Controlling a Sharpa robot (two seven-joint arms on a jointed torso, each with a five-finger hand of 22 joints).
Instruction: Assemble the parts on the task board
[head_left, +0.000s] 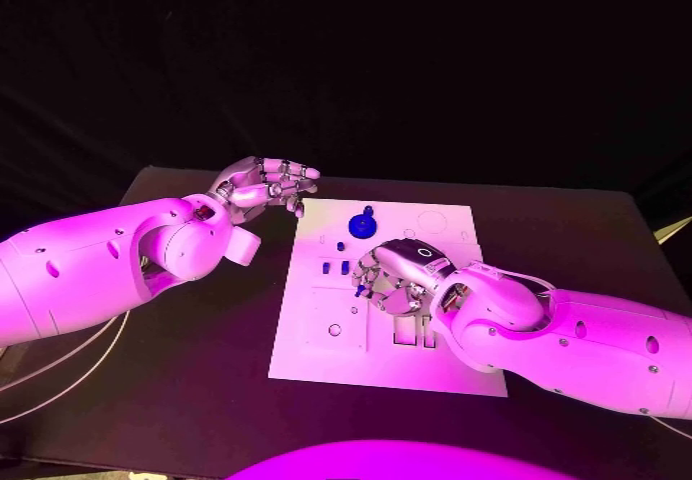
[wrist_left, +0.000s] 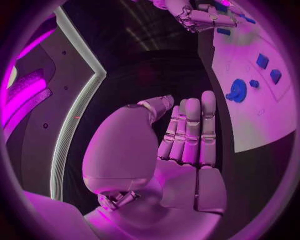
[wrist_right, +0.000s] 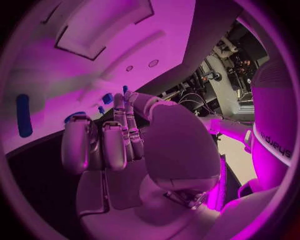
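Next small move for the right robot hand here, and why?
Probably move the right robot hand to where the small blue part in its fingertips belongs on the board: it hovers over the task board apparently holding that part, while the left robot hand waits off the board.

The task board (head_left: 325, 340) looks smooth and matt, the table (head_left: 216, 400) matt, the right hand (head_left: 397, 285) glossy metal.

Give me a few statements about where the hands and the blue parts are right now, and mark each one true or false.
1. The right hand is over the task board. True.
2. The left hand holds a blue part. False: it holds nothing and sits beside the board's far left corner.
3. A round blue part sits near the board's far edge. True.
4. The task board lies on a white table. False: the table is black.
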